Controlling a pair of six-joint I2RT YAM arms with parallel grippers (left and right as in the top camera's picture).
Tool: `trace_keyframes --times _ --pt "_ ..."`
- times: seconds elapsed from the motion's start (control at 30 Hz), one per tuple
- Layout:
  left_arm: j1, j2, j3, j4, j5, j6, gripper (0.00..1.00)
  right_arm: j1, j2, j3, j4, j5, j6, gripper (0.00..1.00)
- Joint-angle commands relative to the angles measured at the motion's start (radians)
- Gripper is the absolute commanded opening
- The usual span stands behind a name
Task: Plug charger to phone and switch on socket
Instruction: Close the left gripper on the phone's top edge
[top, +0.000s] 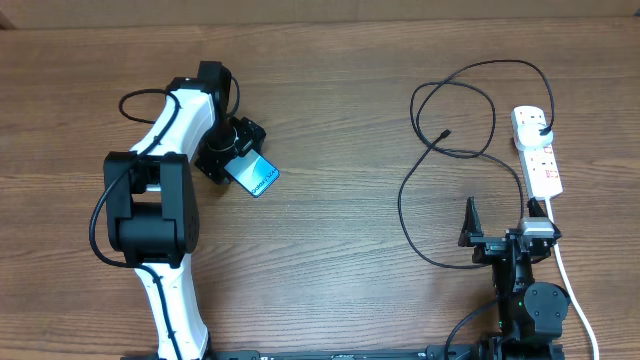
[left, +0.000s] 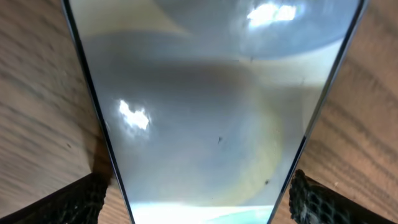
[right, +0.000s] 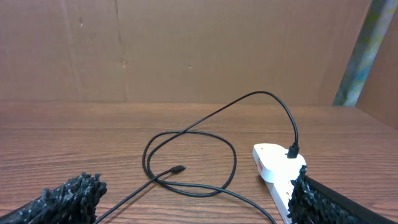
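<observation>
Table (top: 340, 230): brown wood grain, carrying everything below.
Left arm (top: 165, 170): white and black, reaching from the near edge up the left side of the table.
Right arm (top: 530, 300): black, low at the near right corner.
Charger (top: 402, 205): thin black cable in loose loops on the right half of the table. One long bend sweeps toward the near edge, and an arc rises past the socket's far end.
White cord (top: 572, 290): thick, leaving the socket's near end toward the near right corner.
Socket (top: 537, 150): white strip with red marks, far right. Its long axis runs far-to-near, tilted slightly.
Left gripper (top: 240, 160): open around the phone, a finger beside each long edge in the wrist view.
Right gripper (top: 503, 222): spread wide with nothing between the fingers, one finger just over the socket's near end.
Phone (top: 256, 176): left of centre, glowing blue screen up. Its long axis is diagonal, with the far-left end between the open fingers and the other end pointing near-right.
Plug (top: 541, 127): black, seated in the socket's far end.
Connector tip (top: 444, 134): lies loose on the wood inside the loops, well apart from the phone.
</observation>
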Motion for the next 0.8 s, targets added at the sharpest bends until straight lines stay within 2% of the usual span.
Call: trace_keyframes --times 0.0,0.13,0.3,0.77 --pt "-0.018 0.074 -0.056 0.010 0.060 -0.025 0.97 -0.003 -0.010 -0.011 0.006 -0.001 0.006 1.00" --pt "-0.018 0.074 -0.056 0.016 0.027 -0.040 0.95 -0.003 -0.010 -0.011 0.006 -0.001 0.006 1.00" --pt "-0.018 0.074 -0.056 0.017 -0.045 -0.040 0.99 -0.003 -0.010 -0.011 0.006 -0.001 0.006 1.00" --pt "-0.018 0.074 -0.056 0.047 -0.110 -0.051 1.00 -0.003 -0.010 -0.011 0.006 -0.001 0.006 1.00"
